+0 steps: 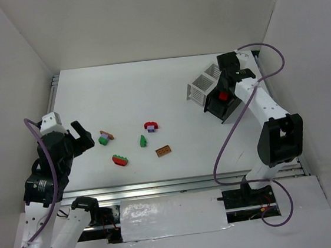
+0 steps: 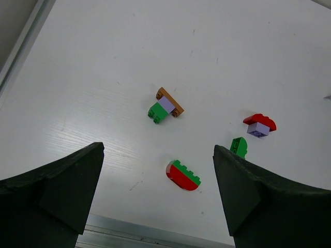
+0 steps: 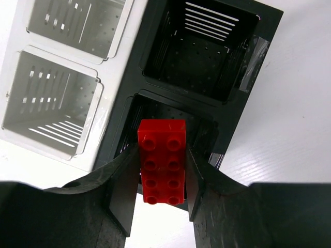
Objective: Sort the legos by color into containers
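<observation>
My right gripper (image 3: 162, 173) is shut on a red two-by-four lego (image 3: 162, 160), studs facing the camera. It hangs over the nearer compartment of the black container (image 3: 173, 95); from above, the brick (image 1: 223, 96) shows at that box's (image 1: 230, 110) mouth. My left gripper (image 2: 158, 151) stands open above the table at the left (image 1: 83, 137), nothing between its fingers. Below it lie a red-and-green lego (image 2: 183, 175), a green-purple-brown stack (image 2: 164, 107), a green lego (image 2: 238, 146) and a red-and-purple one (image 2: 259, 124). An orange-brown lego (image 1: 163, 151) lies farther right.
A white two-compartment container (image 3: 70, 45) stands against the black one's left side; its compartments look bare. Both boxes sit at the table's back right (image 1: 203, 84). A metal rail (image 2: 129, 232) runs along the near table edge. White walls close in the table.
</observation>
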Tool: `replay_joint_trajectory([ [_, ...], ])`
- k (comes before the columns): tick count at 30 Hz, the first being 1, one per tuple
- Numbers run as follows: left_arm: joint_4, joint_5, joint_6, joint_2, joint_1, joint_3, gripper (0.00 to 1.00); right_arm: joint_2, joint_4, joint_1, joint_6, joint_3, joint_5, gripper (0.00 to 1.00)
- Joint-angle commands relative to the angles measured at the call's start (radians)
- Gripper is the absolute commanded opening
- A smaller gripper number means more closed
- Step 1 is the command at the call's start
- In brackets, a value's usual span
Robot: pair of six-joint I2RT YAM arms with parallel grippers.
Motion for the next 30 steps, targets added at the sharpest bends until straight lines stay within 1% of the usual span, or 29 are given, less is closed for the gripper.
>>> replay_joint_trajectory([
  [1, 0.063, 0.016, 0.029, 0.007, 0.002, -0.003, 0.99, 0.019, -0.009, -0.002, -0.016, 0.059, 0.005, 0.45],
  [3, 0.063, 0.019, 0.032, 0.008, 0.002, -0.001, 1.0, 0.03, -0.017, -0.002, -0.016, 0.08, 0.005, 0.62],
  [4, 0.065, 0.022, 0.032, 0.008, 0.002, -0.003, 0.99, 0.029, -0.029, -0.004, -0.015, 0.086, 0.007, 0.72],
  [8, 0.065, 0.027, 0.036, 0.01, 0.002, -0.003, 1.0, 0.007, -0.026, -0.002, -0.015, 0.086, -0.001, 0.83],
  [10, 0.065, 0.027, 0.036, 0.01, 0.002, -0.004, 0.99, -0.01, -0.032, 0.012, -0.015, 0.086, -0.013, 0.84],
  [12, 0.065, 0.025, 0.036, 0.01, 0.004, -0.003, 1.0, -0.04, -0.03, 0.054, -0.024, 0.073, -0.029, 0.84],
  [14, 0.06, 0.01, 0.026, 0.016, 0.002, 0.002, 1.0, -0.065, 0.0, 0.212, -0.061, 0.047, -0.027, 0.84],
  [15, 0.047, -0.027, 0.017, 0.021, 0.002, 0.005, 1.0, -0.077, 0.017, 0.279, -0.079, 0.043, -0.029, 0.86],
  [16, 0.036, -0.051, 0.008, 0.025, 0.004, 0.009, 0.99, -0.076, 0.028, 0.405, -0.114, 0.039, -0.086, 0.87],
  [17, 0.022, -0.083, -0.018, 0.037, 0.005, 0.021, 1.0, -0.068, 0.043, 0.462, -0.134, 0.024, -0.145, 0.87],
  [18, -0.016, -0.157, -0.033, 0.044, 0.005, 0.028, 1.0, -0.066, 0.105, 0.514, -0.159, 0.007, -0.215, 0.88],
  [19, -0.036, -0.194, -0.07, 0.051, 0.012, 0.035, 1.0, -0.06, 0.141, 0.607, -0.199, -0.012, -0.287, 0.89],
  [20, -0.054, -0.229, -0.087, 0.059, 0.013, 0.048, 1.0, -0.034, 0.17, 0.649, -0.214, -0.032, -0.394, 0.9],
  [21, -0.071, -0.284, -0.104, 0.059, 0.015, 0.051, 0.99, -0.02, 0.231, 0.689, -0.236, -0.039, -0.445, 0.91],
  [22, -0.097, -0.306, -0.118, 0.059, 0.019, 0.057, 0.99, -0.001, 0.255, 0.726, -0.265, -0.042, -0.475, 0.91],
  [23, -0.107, -0.323, -0.139, 0.051, 0.022, 0.061, 1.0, 0.048, 0.27, 0.792, -0.269, -0.023, -0.461, 0.92],
  [24, -0.113, -0.346, -0.148, 0.045, 0.03, 0.061, 0.99, 0.079, 0.273, 0.824, -0.274, -0.001, -0.454, 0.92],
  [25, -0.119, -0.349, -0.155, 0.03, 0.035, 0.063, 1.0, 0.148, 0.269, 0.873, -0.295, 0.054, -0.446, 0.92],
  [27, -0.11, -0.341, -0.149, 0.01, 0.042, 0.055, 1.0, 0.219, 0.247, 0.913, -0.323, 0.111, -0.432, 0.91],
  [28, -0.092, -0.323, -0.133, -0.007, 0.042, 0.046, 1.0, 0.258, 0.235, 0.932, -0.347, 0.175, -0.423, 0.91],
  [29, -0.084, -0.312, -0.129, -0.013, 0.042, 0.045, 1.0, 0.333, 0.197, 0.961, -0.36, 0.213, -0.412, 0.91],
  [30, -0.078, -0.306, -0.121, -0.015, 0.044, 0.043, 0.99, 0.367, 0.178, 0.97, -0.38, 0.247, -0.408, 0.91],
])
